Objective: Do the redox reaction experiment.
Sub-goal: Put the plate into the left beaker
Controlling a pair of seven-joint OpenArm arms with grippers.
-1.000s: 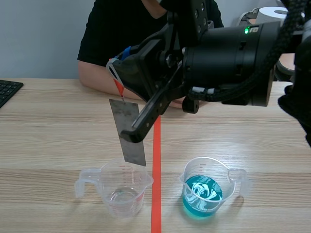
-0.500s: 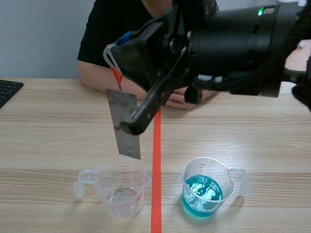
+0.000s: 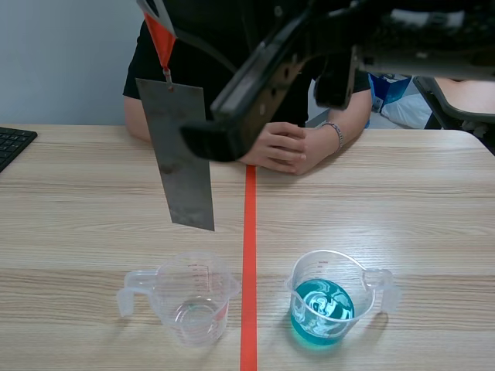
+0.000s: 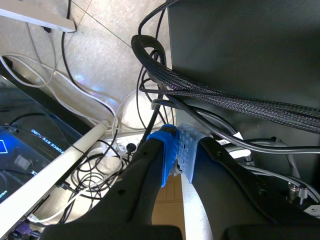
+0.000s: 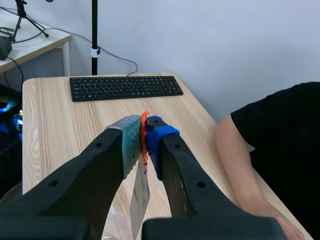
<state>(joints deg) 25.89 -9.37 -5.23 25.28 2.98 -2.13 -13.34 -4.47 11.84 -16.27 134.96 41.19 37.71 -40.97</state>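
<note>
A grey metal plate (image 3: 178,158) hangs from an orange-red string (image 3: 161,39), high above a clear measuring cup (image 3: 191,296) holding a little clear liquid. My right gripper (image 5: 143,135), reaching across from the right, is shut on the string (image 5: 144,140); the plate (image 5: 140,197) dangles below its fingers. A second clear cup (image 3: 332,297) right of the red tape line holds blue liquid. My left gripper (image 4: 176,150) is shut on nothing, off the table among cables, and does not show in the scene view.
A person in black sits across the table with hands (image 3: 290,147) clasped near the far end of the tape line (image 3: 248,263). A black keyboard (image 3: 11,144) lies at the table's left edge (image 5: 122,86).
The right arm has risen, lifting the metal plate up and away from the clear cup. Its lower edge now hangs well above the rim. The cups have not moved.
</note>
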